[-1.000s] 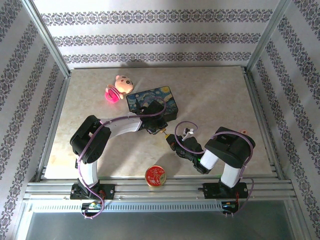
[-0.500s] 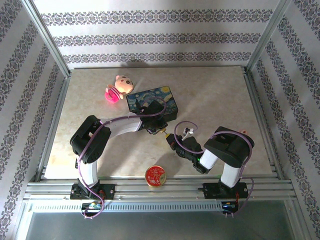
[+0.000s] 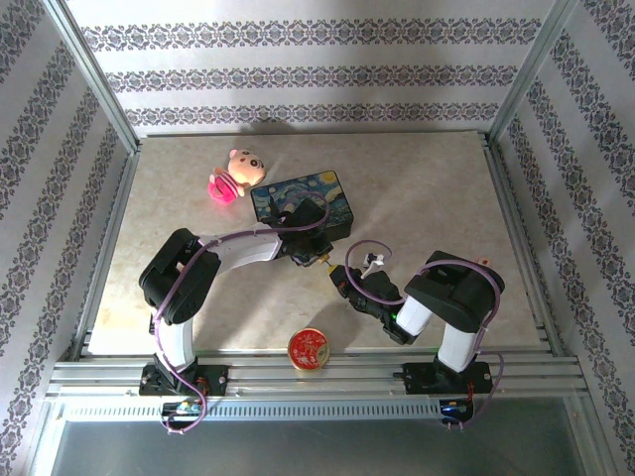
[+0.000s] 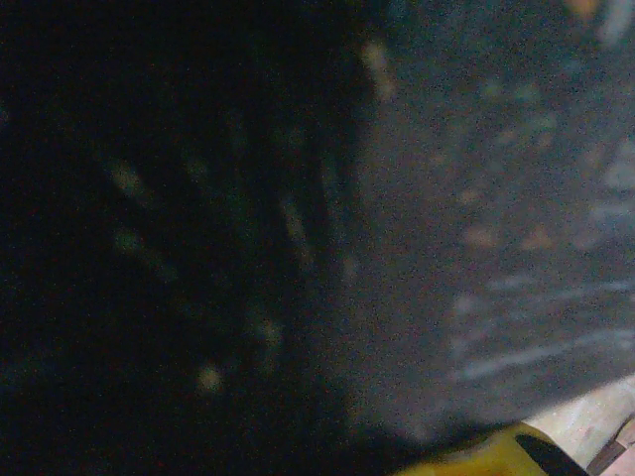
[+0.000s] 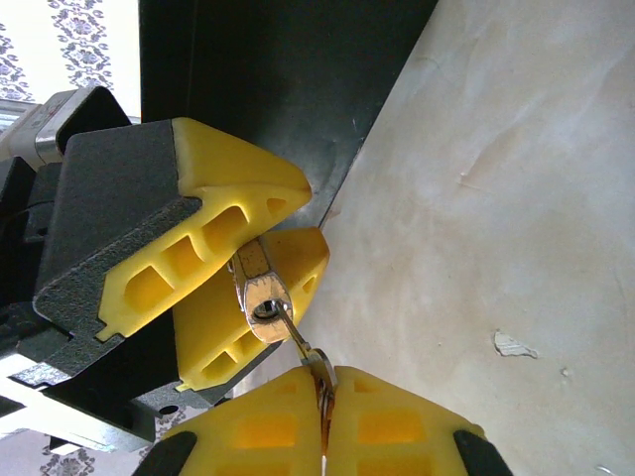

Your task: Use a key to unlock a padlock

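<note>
In the right wrist view the small brass padlock [image 5: 260,291] is clamped between the two yellow fingers [image 5: 223,213] of my left gripper. Its keyhole end faces my right gripper [image 5: 324,385]. That gripper is shut on the head of the key [image 5: 301,344], and the key's blade is in the keyhole. From the top view the left gripper [image 3: 316,255] and right gripper [image 3: 337,277] meet tip to tip just in front of the painted box [image 3: 303,196]. The left wrist view is dark and blurred, with the box wall [image 4: 466,248] very close.
A pink plush toy [image 3: 230,176] lies behind the box on the left. A round red-gold tin [image 3: 309,348] sits near the front edge between the arm bases. A metal frame and patterned walls enclose the table [image 3: 437,188].
</note>
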You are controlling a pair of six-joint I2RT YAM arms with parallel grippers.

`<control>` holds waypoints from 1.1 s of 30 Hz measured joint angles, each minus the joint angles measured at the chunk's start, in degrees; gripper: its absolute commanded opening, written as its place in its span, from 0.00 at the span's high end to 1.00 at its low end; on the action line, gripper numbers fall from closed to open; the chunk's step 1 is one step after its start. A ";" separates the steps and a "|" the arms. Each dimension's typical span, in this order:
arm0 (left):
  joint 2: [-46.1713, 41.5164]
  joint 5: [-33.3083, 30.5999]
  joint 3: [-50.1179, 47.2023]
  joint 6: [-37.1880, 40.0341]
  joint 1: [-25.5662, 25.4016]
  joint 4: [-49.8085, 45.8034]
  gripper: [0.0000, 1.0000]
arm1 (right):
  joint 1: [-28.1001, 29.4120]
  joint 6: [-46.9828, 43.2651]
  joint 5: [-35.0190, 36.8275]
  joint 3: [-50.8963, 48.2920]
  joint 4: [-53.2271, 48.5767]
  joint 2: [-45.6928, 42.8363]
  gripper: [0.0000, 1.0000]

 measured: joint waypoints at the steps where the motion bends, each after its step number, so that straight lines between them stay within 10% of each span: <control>1: 0.00 0.00 0.00 0.00 0.00 0.00 0.72 | 0.00 -0.15 0.00 0.00 -0.02 -0.02 1.00; 33: 0.24 0.61 0.22 -0.17 0.00 0.76 0.72 | 0.00 -1.18 1.33 -0.04 -0.20 -0.35 1.00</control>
